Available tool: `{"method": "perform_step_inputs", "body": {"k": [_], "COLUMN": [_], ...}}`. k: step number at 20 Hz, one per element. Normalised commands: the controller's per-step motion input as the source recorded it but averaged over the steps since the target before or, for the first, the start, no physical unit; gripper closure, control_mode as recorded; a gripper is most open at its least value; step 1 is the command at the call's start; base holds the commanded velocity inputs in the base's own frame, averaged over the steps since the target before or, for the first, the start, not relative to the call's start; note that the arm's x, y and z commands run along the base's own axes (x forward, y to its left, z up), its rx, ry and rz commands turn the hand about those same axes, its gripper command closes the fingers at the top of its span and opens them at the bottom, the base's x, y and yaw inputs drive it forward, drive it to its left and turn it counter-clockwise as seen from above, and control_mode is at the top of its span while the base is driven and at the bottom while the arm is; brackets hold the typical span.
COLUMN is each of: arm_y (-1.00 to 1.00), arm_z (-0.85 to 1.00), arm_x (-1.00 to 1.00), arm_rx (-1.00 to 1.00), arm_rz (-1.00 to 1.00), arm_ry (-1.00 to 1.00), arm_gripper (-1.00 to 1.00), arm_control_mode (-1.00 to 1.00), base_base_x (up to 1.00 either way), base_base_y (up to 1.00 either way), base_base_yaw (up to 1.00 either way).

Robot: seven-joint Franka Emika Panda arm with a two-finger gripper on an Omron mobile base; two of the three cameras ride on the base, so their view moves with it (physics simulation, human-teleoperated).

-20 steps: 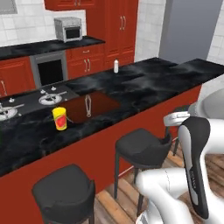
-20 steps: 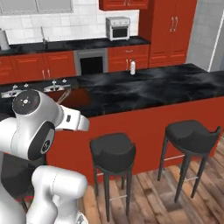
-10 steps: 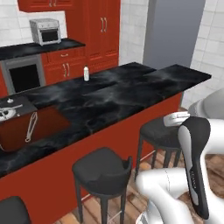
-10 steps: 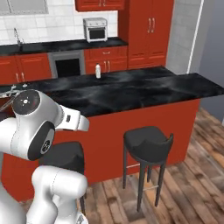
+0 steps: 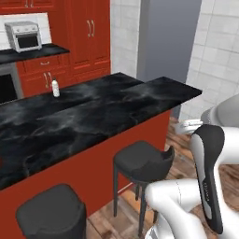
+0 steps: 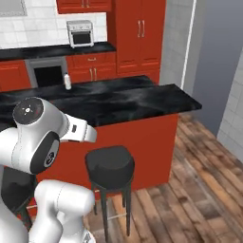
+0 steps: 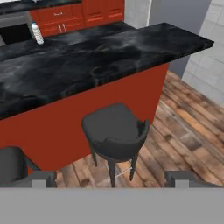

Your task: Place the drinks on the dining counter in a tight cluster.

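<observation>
Claw point(image 7: 111, 177): seen from the hand camera, its two dark finger tips point(image 7: 41, 177) stand wide apart at the bottom edge, released, nothing between them. It hangs in the air over the plank floor point(image 7: 183, 127), on the stool side of the counter.

Dining counter point(image 7: 87, 57): black-marble slab with white veining on a plain red panel, ahead of the claw and above it in the hand view, running from the far left to a free end at the upper right.

Small clear water bottle point(image 7: 37, 33): upright on the far edge of the marble, well ahead of the claw and off to its left, well apart from it. Same bottle in the left base view point(image 5: 55, 87) and the right base view point(image 6: 67, 81).

Dark round stool point(image 7: 114, 131): straight ahead of the claw, between it and the red panel, near but not touching. A second stool point(image 7: 11, 164) sits at the claw's left, partly cut by the frame.

Beyond the counter: red cabinets point(image 6: 137, 35) and a toaster oven point(image 6: 79, 33) on the back worktop.
</observation>
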Motion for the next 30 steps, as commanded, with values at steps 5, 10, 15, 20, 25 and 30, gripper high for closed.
{"method": "perform_step_inputs", "body": {"k": [5,10,15,20,25,30], "arm_y": [0.00,0.00,0.00,0.00,0.00,0.00], "arm_z": [0.00,0.00,0.00,0.00,0.00,0.00], "arm_x": [0.00,0.00,0.00,0.00,0.00,0.00], "arm_rx": [0.00,0.00,0.00,0.00,0.00,0.00], "arm_rz": [0.00,0.00,0.00,0.00,0.00,0.00], "arm_ry": [0.00,0.00,0.00,0.00,0.00,0.00], "arm_gripper": [-1.00,-1.00,-1.00,-1.00,-1.00,-1.00], "arm_control_mode": [1.00,1.00,1.00,1.00,1.00,1.00], "base_base_x": [0.62,0.91,1.00,0.93,0.84,0.41], "base_base_y": [-1.00,-1.00,-1.00,-1.00,-1.00,-1.00], "base_base_yaw": [-0.01,0.12,0.43,0.46,0.42,0.12]}}
